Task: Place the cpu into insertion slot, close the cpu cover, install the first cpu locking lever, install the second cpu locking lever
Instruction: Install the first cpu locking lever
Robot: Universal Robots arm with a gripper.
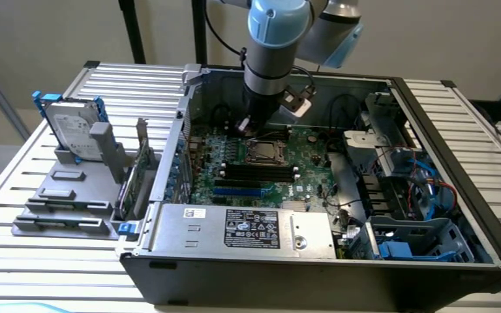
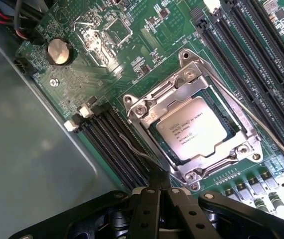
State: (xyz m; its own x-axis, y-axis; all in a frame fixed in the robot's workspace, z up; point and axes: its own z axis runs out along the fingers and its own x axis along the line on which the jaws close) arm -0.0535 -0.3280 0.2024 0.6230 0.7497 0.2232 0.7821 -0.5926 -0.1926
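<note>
A: What stands at the exterior view's left?

B: The slatted table (image 1: 7, 222) carries, near its left edge, a grey holder (image 1: 63, 195). A hard drive (image 1: 70, 127) stands upright in it.

A: And next to that?

B: The open PC case (image 1: 320, 277) takes the table's middle and right part. Along the case's near edge lies the power supply (image 1: 242, 228). Behind it, flat on the case floor, is the green circuit board (image 1: 312, 182).

A: Where is the arm?

B: The arm (image 1: 273, 39) comes down from above, over the far part of the board. The gripper (image 1: 244, 125) is low, just beside the insertion slot (image 1: 263, 151), at the slot's left in the ext. view.

A: Gripper state?

B: Closed. In the wrist view the black fingers (image 2: 149, 209) are pressed together to one tip. The tip is at a corner of the slot, by the end of a thin wire lever (image 2: 132, 149). This lever runs between the slot and the black memory slots (image 2: 109, 144). Touching the lever or not: cannot tell.

A: And the cpu?

B: The cpu (image 2: 192, 128) sits in the slot, label up. The cpu cover (image 2: 179, 93) lies flat over it, and its window frames the chip. A second wire lever (image 2: 251, 117) runs along the opposite side.

A: At the right?

B: A blue drive cage (image 1: 416, 241), in the case's near right corner.
</note>
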